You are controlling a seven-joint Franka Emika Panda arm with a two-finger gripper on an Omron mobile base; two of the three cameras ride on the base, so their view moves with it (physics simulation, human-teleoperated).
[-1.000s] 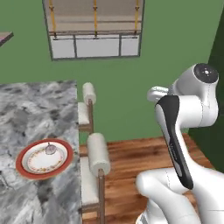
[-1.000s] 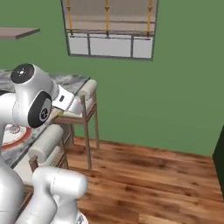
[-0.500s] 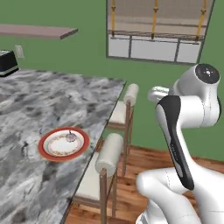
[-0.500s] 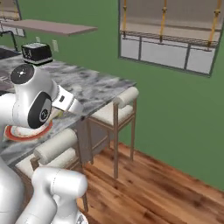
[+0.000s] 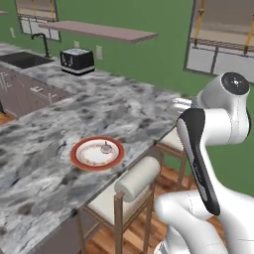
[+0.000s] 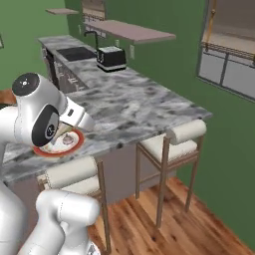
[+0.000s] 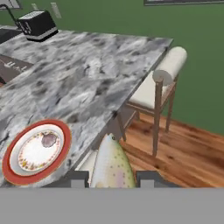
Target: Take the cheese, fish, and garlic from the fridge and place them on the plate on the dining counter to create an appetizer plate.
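Fish [image 7: 112, 164] riding toward the plate [image 7: 9, 172]!
Fingers [image 7: 75, 180] pinch it narrowly; garlic [image 7: 49, 140] sits there already — releasing short of the surface [image 7: 96, 65] drops it floorward.

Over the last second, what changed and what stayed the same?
The base turned, so the whole view shifted: the counter swung in, and the toaster and sink came into sight. Nothing on the counter moved. The plate still carries the garlic, and the gripper stays shut on the fish.
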